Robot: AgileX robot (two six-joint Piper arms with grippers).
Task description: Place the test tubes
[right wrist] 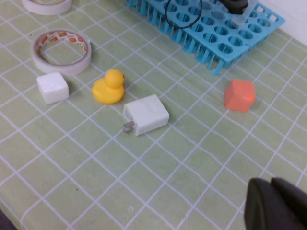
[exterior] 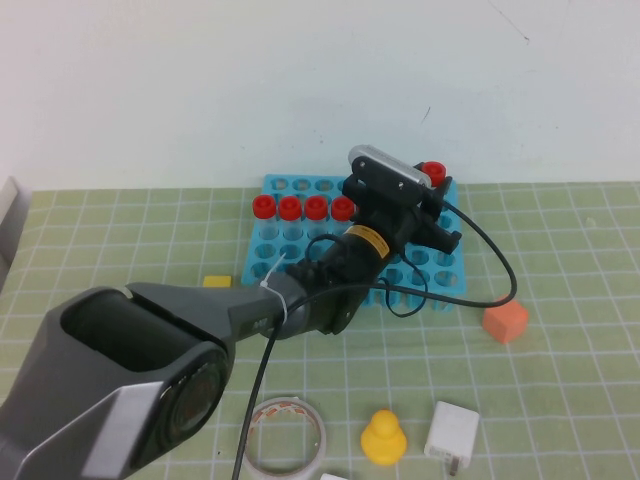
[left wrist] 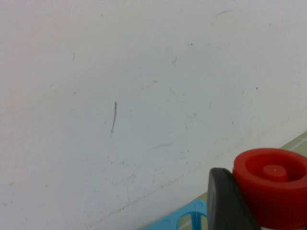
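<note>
A blue test-tube rack (exterior: 262, 268) stands at the middle back of the green mat. Several red-capped tubes (exterior: 290, 208) stand in a row in its left part. My left gripper (exterior: 436, 196) reaches over the rack's back right corner, shut on another red-capped tube (exterior: 433, 170) held upright there. In the left wrist view its red cap (left wrist: 273, 184) presses against one black finger (left wrist: 224, 201). The clear tube body (right wrist: 238, 20) reaches down to the rack (right wrist: 218, 45); how deep it sits is hidden. My right gripper (right wrist: 274, 205) hovers shut and empty over the mat's near right side.
An orange cube (exterior: 505, 321) lies right of the rack and a yellow block (exterior: 217, 282) left of it. Near the front sit a tape roll (exterior: 287, 438), a yellow duck (exterior: 383, 438) and a white charger (exterior: 452, 432). The white wall rises just behind the rack.
</note>
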